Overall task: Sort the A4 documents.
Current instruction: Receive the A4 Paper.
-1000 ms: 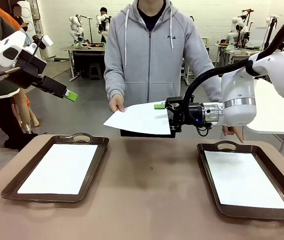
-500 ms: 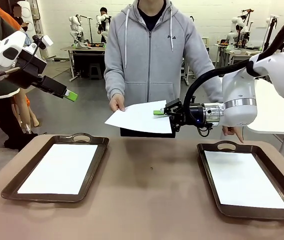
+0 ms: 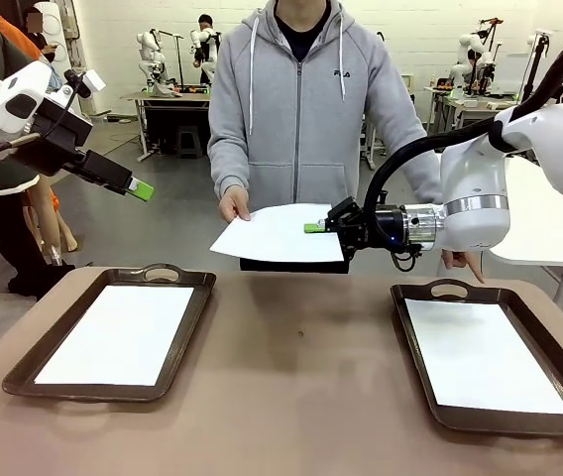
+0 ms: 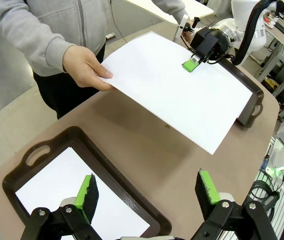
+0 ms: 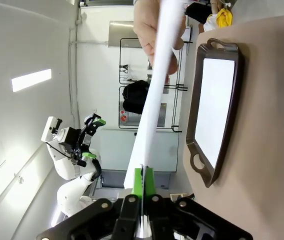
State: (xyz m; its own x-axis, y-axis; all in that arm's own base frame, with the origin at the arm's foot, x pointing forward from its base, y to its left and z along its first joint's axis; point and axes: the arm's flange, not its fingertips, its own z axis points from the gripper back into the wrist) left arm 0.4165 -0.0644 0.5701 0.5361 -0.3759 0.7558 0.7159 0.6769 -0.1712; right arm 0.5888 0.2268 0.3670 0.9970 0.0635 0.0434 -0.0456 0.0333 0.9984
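Right gripper (image 3: 319, 227): clenched on the near edge of the A4 sheet (image 3: 277, 234), held in the air above the table (image 3: 301, 367).
Person's hand (image 3: 232, 204): holds the opposite edge.
Left gripper (image 4: 147, 189): released, holding nothing, over the left tray (image 3: 177, 332).
Risk: I think the sheet may tear or slip out if the arm pulls before the hand lets go.
Other risk: thin paper may sag and catch the right tray (image 3: 415, 342) rim.

A thin, matt white paper sheet (image 3: 281, 234) bends softly above a smooth, matt brown tabletop (image 3: 291, 397). Two dark brown handled plastic trays (image 3: 113, 332) show a faint sheen at their rims, against glossy white robot-arm casings (image 3: 549, 149) and a soft grey cloth hoodie (image 3: 301, 109).
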